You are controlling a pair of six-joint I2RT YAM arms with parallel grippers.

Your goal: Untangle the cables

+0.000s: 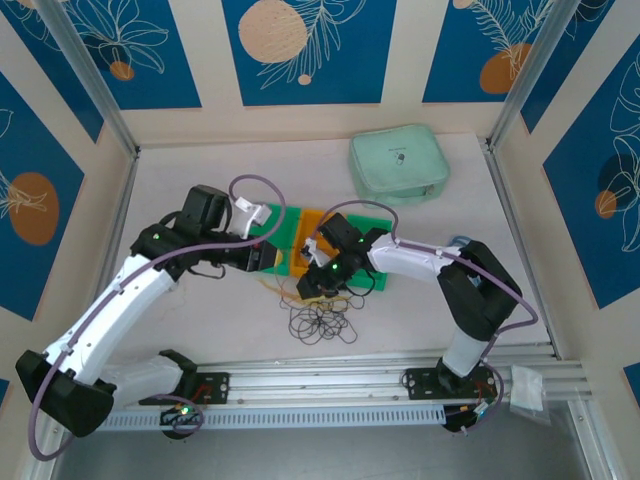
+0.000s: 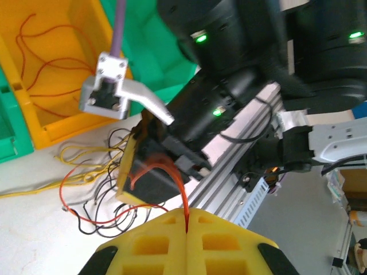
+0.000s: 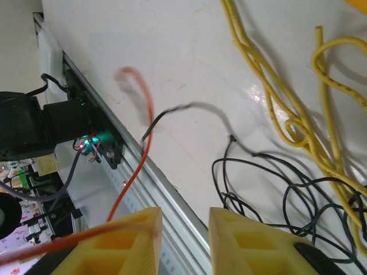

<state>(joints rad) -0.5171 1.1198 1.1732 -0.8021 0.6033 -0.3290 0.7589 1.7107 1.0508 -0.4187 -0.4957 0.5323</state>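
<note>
A: Where do the cables [image 1: 320,320] lie?

B: In a loose heap on the table [image 1: 200,170], at the middle, just on the near side of both grippers. The black loops [image 3: 275,192] are nearest the rail, and the yellow strands [image 3: 287,109] are slightly farther and to the left. More orange wire sits in the orange bin [image 2: 86,28].

A: And the grippers?

B: The left gripper [image 2: 187,229] has its 2 fingers pressed together on 1 orange strand [image 2: 182,197], which rises out of the seam. The right gripper [image 3: 183,240] stands slightly apart with nothing between its fingers. An orange strand crosses in front of 1 finger, and I cannot tell whether it touches.

A: How will they handle?

B: I judge them very light, limp and thin. They can be pulled but not pushed, they'll likely snag on each other, and they'll slide out of a slack pinch. I'd take 1 strand on a free stretch clear of the knot, clamp it fully, and draw it slowly while the other gripper holds the heap down.
</note>
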